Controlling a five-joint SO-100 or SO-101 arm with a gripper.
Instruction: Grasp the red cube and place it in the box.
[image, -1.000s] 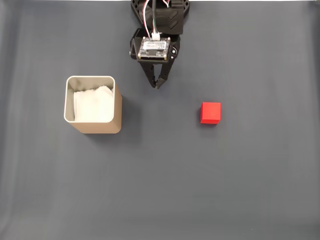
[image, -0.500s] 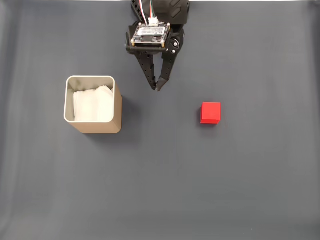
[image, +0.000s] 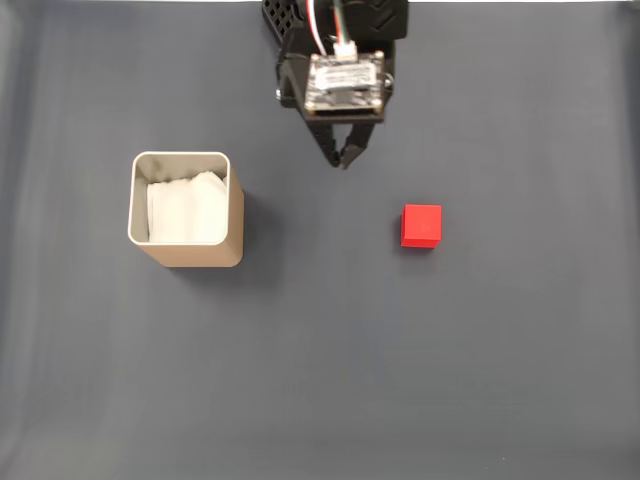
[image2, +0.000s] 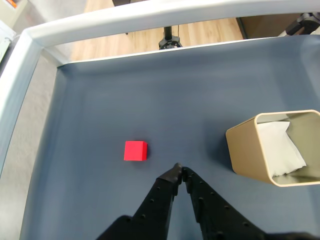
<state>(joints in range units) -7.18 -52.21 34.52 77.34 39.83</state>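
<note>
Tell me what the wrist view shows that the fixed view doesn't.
Wrist view alone: a wooden floor beyond the table, a pale raised table edge, and a dark stand foot on the floor. Fixed view alone: the circuit board on top of the arm, with its wires. Both: the red cube, the tan box with white paper inside, the shut gripper, and the dark mat.

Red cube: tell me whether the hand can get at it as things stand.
Probably yes. The red cube sits alone on the dark mat, with bare surface between it and the hand. The box stands well off to the other side. The hand looks shut, so it must open first.
</note>
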